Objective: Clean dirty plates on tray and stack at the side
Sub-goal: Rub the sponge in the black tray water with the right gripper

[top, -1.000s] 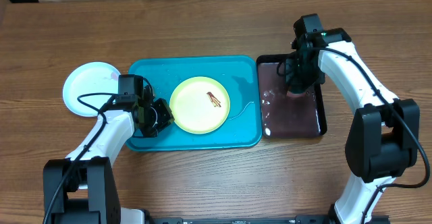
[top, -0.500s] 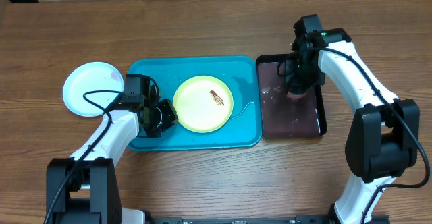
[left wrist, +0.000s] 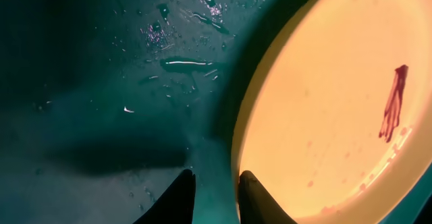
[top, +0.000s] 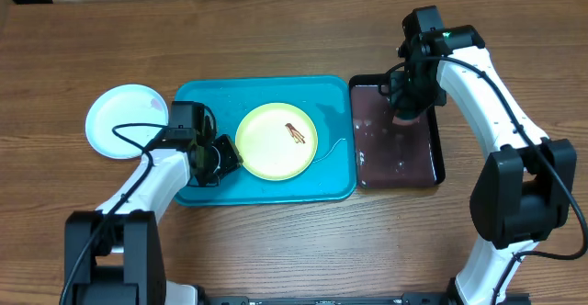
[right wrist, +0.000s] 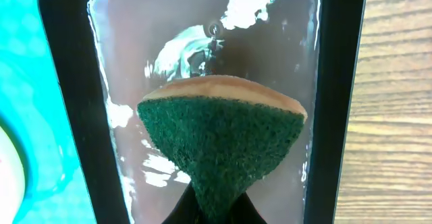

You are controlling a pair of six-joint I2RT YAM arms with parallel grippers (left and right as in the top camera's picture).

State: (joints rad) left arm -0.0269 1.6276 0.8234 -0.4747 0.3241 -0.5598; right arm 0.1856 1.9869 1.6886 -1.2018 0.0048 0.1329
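At overhead centre, on the tray point(top: 335, 184), the smeared yellow-green plate point(top: 276, 141) is judged light, stiff and wet-slippery; grip its left rim. Left gripper point(left wrist: 214, 183) stands narrowly parted beside it, empty. Right gripper point(right wrist: 214, 214) clamps a sponge point(right wrist: 223, 143).

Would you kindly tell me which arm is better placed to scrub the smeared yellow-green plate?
Right: its claw grips the green scouring sponge over the black tray; the left claw sits empty at the rim of the yellow-green plastic plate.
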